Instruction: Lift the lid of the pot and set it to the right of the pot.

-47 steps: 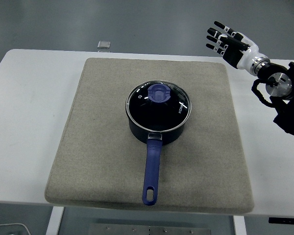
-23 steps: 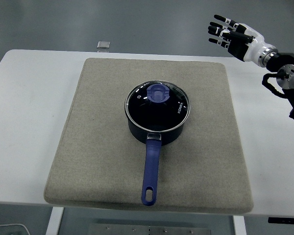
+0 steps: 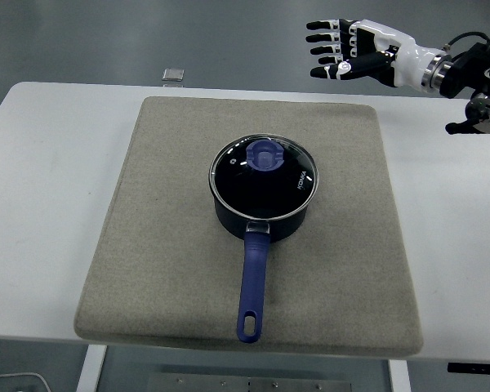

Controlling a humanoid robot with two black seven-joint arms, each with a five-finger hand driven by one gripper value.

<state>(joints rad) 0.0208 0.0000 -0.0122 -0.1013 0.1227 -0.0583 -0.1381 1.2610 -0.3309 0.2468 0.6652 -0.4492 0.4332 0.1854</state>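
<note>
Change: over the last second the right hand (image 3: 347, 51) has swung leftward and slightly upward, from above the table's right side toward the far edge of the mat (image 3: 188, 269).
Hand state: fingers spread and extended leftward, holding nothing.
Hand position: raised beyond the mat's far right corner, well apart from the pot (image 3: 261, 204).
Lid (image 3: 264, 175): seated on the pot, unmoved; blue knob (image 3: 264, 154) on top.
Pot location: centre of the mat on the table (image 3: 41, 163), blue handle (image 3: 251, 286) pointing toward the near edge.
Task meaning: approach under way; lid not yet contacted.
Placement zone: mat right of the pot is bare.
Left hand: not visible.
</note>
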